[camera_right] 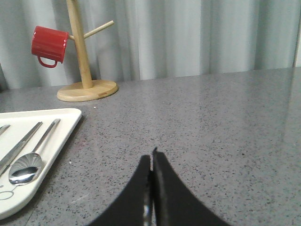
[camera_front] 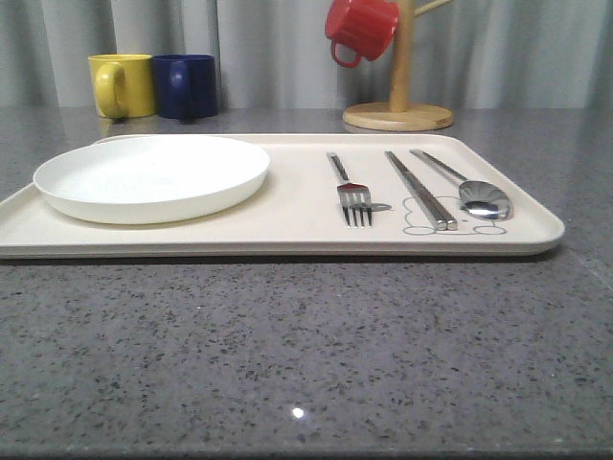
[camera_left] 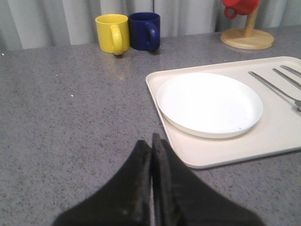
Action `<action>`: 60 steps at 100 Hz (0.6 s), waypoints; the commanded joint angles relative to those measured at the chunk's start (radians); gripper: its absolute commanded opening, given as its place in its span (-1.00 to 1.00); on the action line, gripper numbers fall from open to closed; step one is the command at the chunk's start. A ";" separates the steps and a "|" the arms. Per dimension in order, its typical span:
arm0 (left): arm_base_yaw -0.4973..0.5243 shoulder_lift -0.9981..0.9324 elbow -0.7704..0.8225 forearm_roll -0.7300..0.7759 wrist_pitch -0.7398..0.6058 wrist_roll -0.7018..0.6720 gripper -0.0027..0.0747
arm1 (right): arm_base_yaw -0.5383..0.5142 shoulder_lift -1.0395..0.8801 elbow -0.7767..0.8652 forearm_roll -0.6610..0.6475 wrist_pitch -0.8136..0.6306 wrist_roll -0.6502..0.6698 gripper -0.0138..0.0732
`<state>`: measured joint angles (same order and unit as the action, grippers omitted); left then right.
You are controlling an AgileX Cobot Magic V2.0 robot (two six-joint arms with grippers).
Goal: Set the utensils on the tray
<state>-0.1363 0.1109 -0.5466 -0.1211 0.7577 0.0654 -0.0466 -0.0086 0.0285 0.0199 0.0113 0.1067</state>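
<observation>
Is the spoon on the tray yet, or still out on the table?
On the tray. The spoon lies flat inside the tray's rim at its right end, beside the chopsticks and fork.

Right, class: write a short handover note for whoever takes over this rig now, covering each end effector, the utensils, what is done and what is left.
Left end effector: shut, empty, over bare table beside the tray.
Right end effector: shut, empty, over the table on the tray's other side.
Fork, chopsticks and spoon lie side by side on the tray, next to the white plate.
Done: all three are placed.
Left: apparently nothing.
</observation>
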 commanded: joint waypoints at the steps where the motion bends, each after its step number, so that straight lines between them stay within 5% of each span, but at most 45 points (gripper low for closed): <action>1: -0.007 0.012 0.013 0.022 -0.182 -0.002 -0.98 | -0.007 -0.021 -0.001 0.001 -0.082 -0.010 -0.85; 15: 0.011 0.012 0.146 0.170 -0.456 -0.060 -0.98 | -0.007 -0.021 -0.001 0.001 -0.082 -0.010 -0.85; 32: 0.089 0.002 0.331 0.219 -0.634 -0.144 -0.98 | -0.007 -0.021 -0.001 0.001 -0.082 -0.010 -0.85; 60: 0.106 -0.152 0.571 0.184 -0.730 -0.144 -0.98 | -0.007 -0.021 -0.001 0.001 -0.082 -0.010 -0.85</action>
<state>-0.0360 0.0037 0.0039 0.0878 0.1363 -0.0681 -0.0466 -0.0086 0.0285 0.0199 0.0113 0.1067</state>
